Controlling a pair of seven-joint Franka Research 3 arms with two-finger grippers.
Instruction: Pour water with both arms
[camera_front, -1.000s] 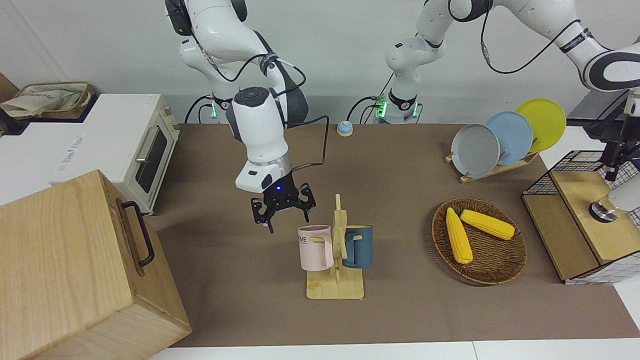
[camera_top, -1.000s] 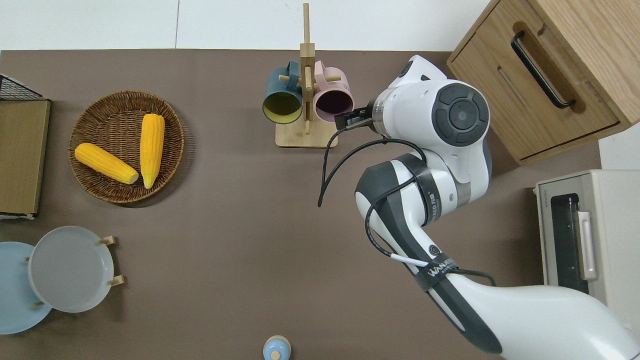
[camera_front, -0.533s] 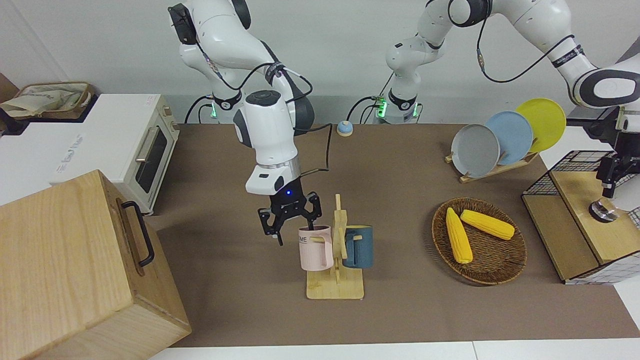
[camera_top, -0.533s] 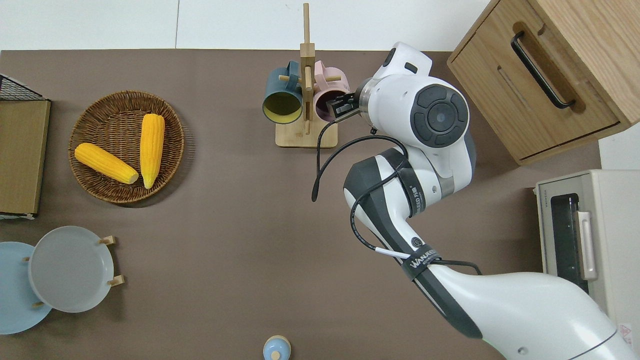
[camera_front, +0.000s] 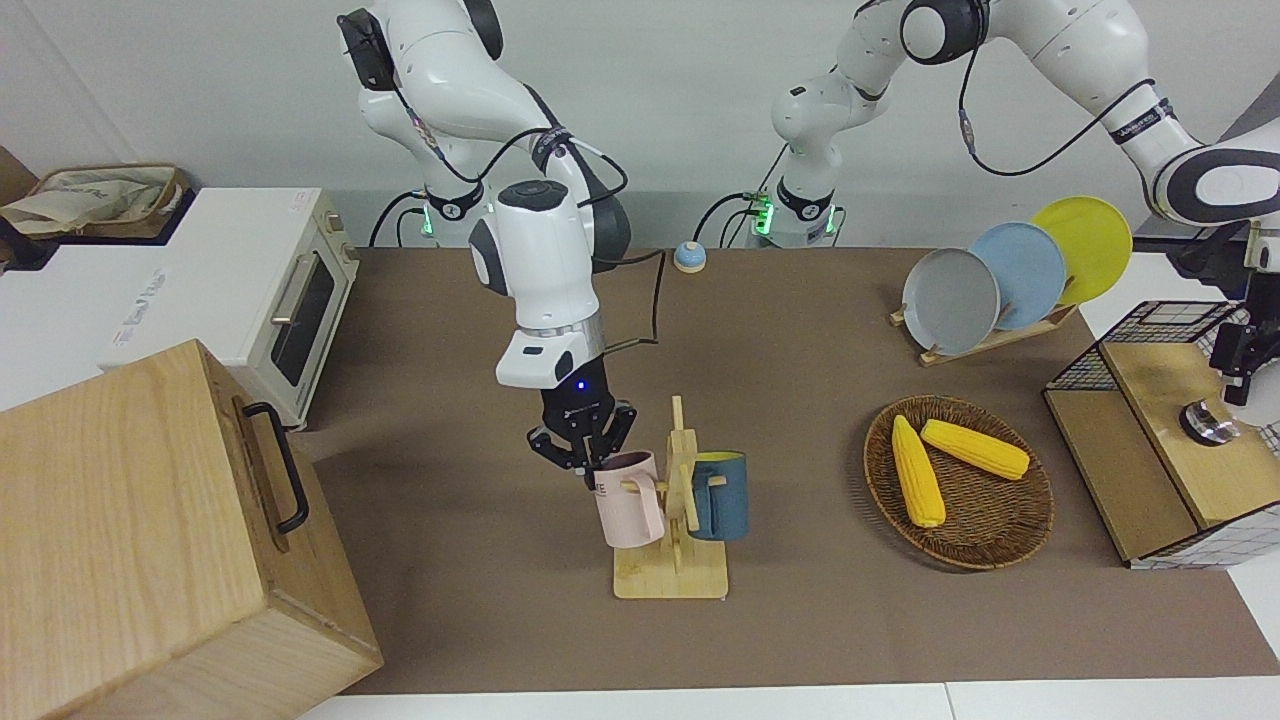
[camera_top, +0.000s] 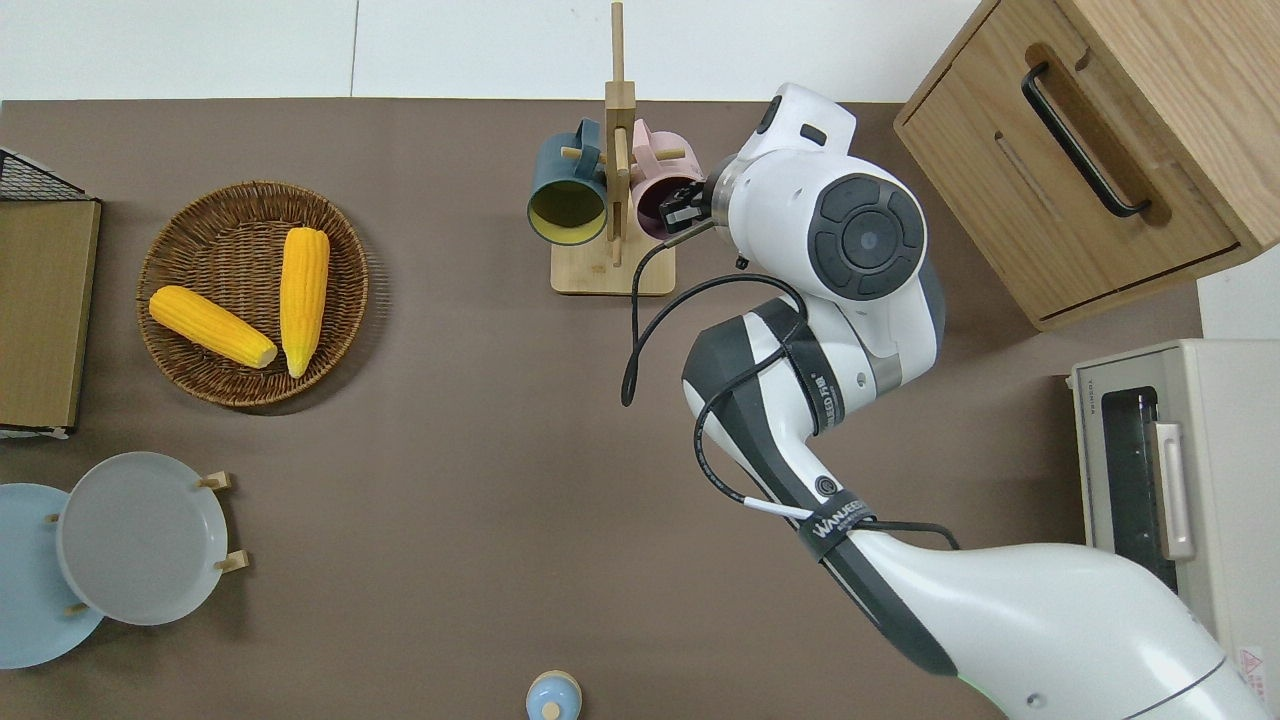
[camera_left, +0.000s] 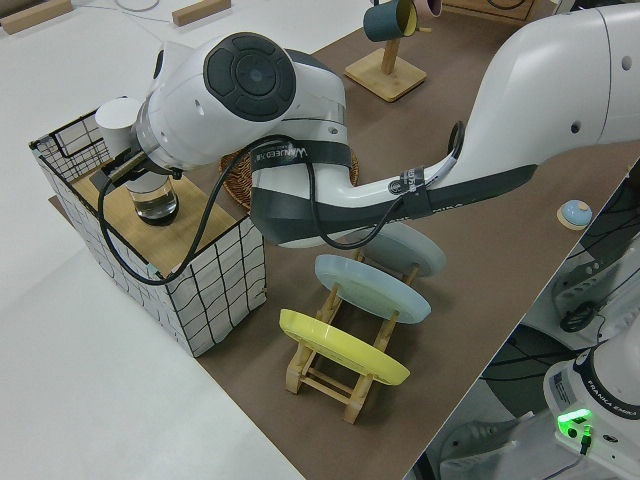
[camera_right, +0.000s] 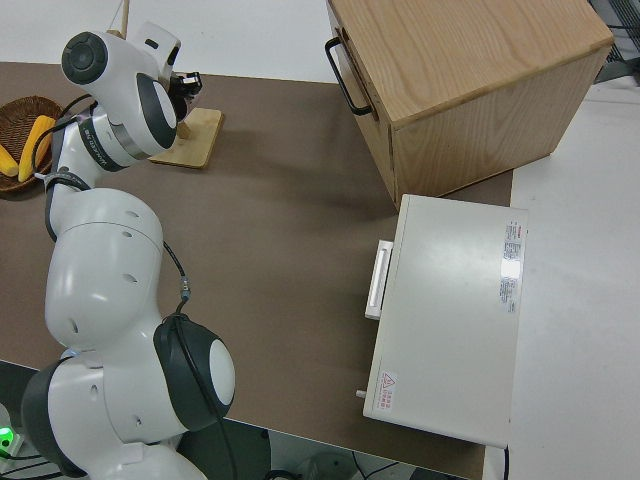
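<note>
Your right gripper (camera_front: 584, 456) has moved over to the pink mug (camera_front: 630, 500) and now pinches its rim, tilting it on the wooden mug rack (camera_front: 672, 573), blue mug (camera_front: 719, 496) hung beside it; left gripper (camera_front: 1243, 352) over a glass (camera_left: 152, 199) atop the wire crate (camera_left: 190, 285), finger spread unclear.

mug rack (camera_front: 673, 560): pale wood | basket (camera_front: 990, 520): woven wicker | mugs (camera_front: 630, 505): probably matt ceramic
</note>
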